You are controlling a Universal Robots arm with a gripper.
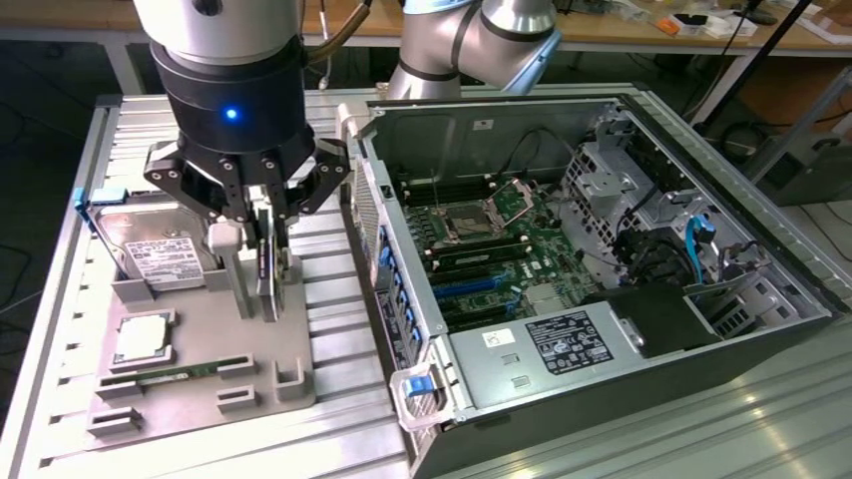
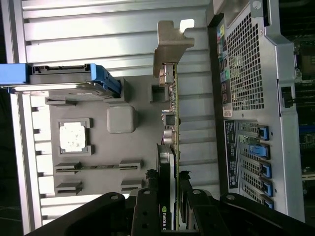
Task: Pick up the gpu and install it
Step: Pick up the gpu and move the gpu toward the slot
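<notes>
One hand (image 1: 255,261) clamped on the one gpu (image 2: 172,123), upright at the grey tray (image 1: 219,334). Tray also carries: one hard drive (image 1: 160,254), one processor (image 1: 143,339), one memory stick (image 1: 174,374).

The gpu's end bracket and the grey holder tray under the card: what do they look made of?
The silver end bracket of the thin dark gpu card looks like bare sheet metal: thin, bright glare. The grey slotted holder tray looks like matte plastic, possibly printed: dull, even, no shine.

One gpu (image 2: 171,125), one hard drive (image 1: 158,254), perhaps one memory stick (image 1: 171,373).
</notes>
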